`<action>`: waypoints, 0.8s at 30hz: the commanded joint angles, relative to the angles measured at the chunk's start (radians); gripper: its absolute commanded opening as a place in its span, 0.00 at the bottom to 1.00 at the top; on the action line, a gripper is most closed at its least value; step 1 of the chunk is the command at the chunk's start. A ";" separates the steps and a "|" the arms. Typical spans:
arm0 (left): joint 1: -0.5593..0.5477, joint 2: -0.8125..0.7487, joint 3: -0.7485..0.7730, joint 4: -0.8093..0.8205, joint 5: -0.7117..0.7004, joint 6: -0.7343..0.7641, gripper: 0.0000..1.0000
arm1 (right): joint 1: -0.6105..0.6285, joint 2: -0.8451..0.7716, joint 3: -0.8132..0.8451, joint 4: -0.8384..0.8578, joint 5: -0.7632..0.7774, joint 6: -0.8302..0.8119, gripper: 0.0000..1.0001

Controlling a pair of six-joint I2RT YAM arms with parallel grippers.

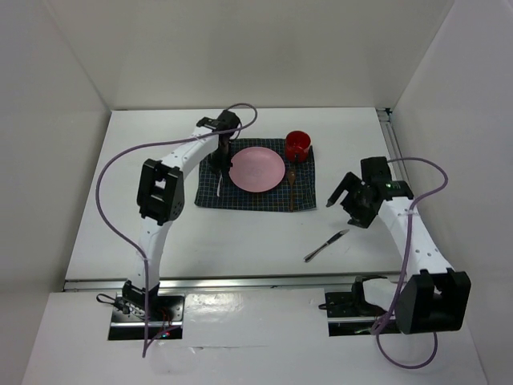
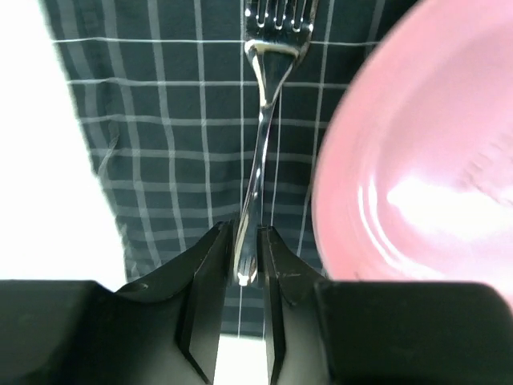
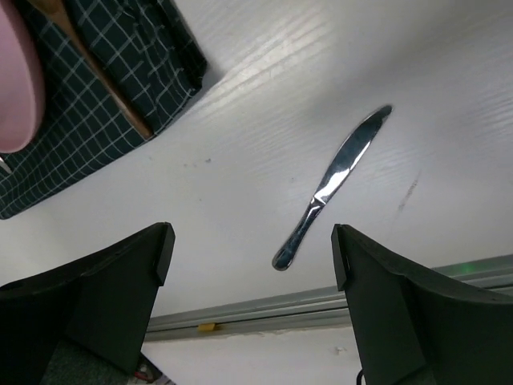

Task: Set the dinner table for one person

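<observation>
Now fork (image 2: pixel 260 120) lies left of plate (image 2: pixel 417 160), L tool (image 2: pixel 246 233) barely parted round it; nxt, wide-open R tool (image 3: pixel 252 237) must drop onto knife (image 3: pixel 333 180).

White arms (image 1: pixel 152 241), black fingers (image 3: pixel 104 297), purple cables (image 1: pixel 98 191).
</observation>
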 commanded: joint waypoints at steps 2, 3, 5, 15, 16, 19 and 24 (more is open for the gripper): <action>0.001 -0.219 -0.006 -0.049 0.005 -0.007 0.36 | -0.005 0.081 -0.112 0.099 -0.069 0.100 0.92; -0.009 -0.248 -0.006 -0.061 0.005 -0.007 0.36 | -0.005 0.093 -0.129 0.099 -0.069 0.114 0.92; -0.020 -0.367 -0.026 -0.061 -0.030 -0.016 0.36 | -0.005 0.094 -0.152 0.109 -0.042 0.145 0.92; -0.020 -0.710 -0.222 0.048 0.015 0.004 0.36 | 0.027 0.138 -0.226 0.121 -0.022 0.174 0.86; -0.020 -0.725 -0.222 0.048 0.025 -0.007 0.36 | 0.043 0.149 -0.238 0.121 -0.032 0.185 0.85; -0.020 -0.766 -0.244 0.081 0.082 -0.030 0.36 | 0.109 0.163 -0.252 0.142 -0.046 0.220 0.83; -0.020 -0.785 -0.252 0.106 0.111 -0.021 0.36 | 0.275 0.190 -0.232 0.121 0.079 0.344 0.80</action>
